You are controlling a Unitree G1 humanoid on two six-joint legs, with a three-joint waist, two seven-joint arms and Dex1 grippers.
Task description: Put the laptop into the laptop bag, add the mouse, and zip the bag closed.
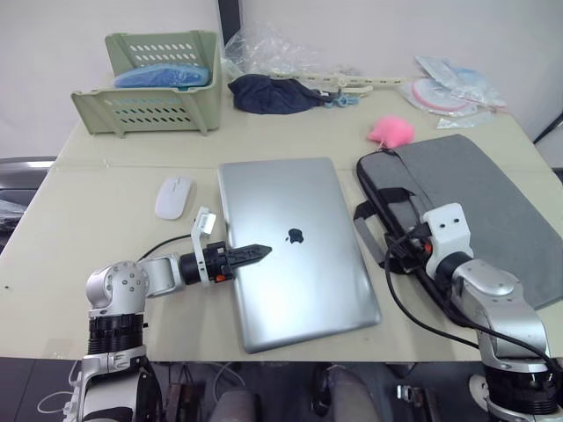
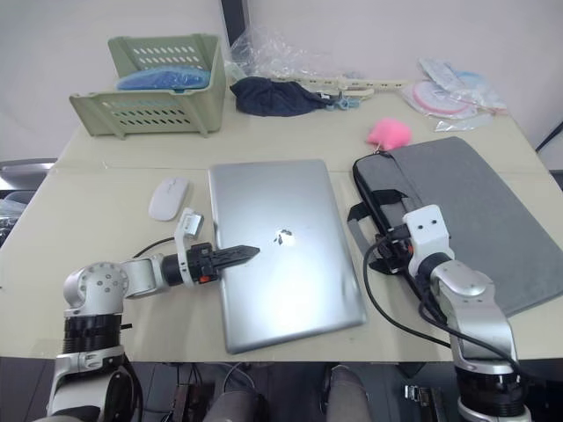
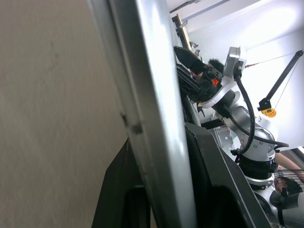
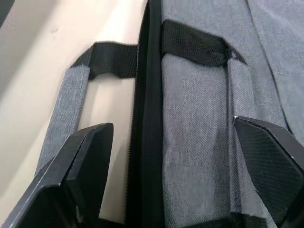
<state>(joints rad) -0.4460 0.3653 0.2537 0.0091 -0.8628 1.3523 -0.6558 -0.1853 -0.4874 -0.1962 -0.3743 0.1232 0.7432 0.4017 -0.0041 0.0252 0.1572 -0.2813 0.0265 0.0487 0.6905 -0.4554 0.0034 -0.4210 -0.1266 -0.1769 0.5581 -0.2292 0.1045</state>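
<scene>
Both head views look down from 6 o'clock over the table (image 1: 106, 158). The left wrist camera hugs the laptop (image 3: 152, 118) edge; the right faces the bag (image 4: 199, 118) closely.

A pale green slotted basket (image 1: 158, 83) holding something blue (image 1: 164, 75) sits at eleven o'clock on the beige surface (image 1: 106, 176). A dark cloth (image 1: 271, 94) and crumpled clear plastic (image 1: 268, 53) lie at twelve o'clock. At one o'clock rests a fluffy pink toy (image 1: 391, 131), with plastic-wrapped packets (image 1: 449, 88) beyond it.

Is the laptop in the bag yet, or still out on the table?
Out. The laptop lies flat and closed on the table, beside the grey laptop bag, with the left gripper at its left edge.
</scene>
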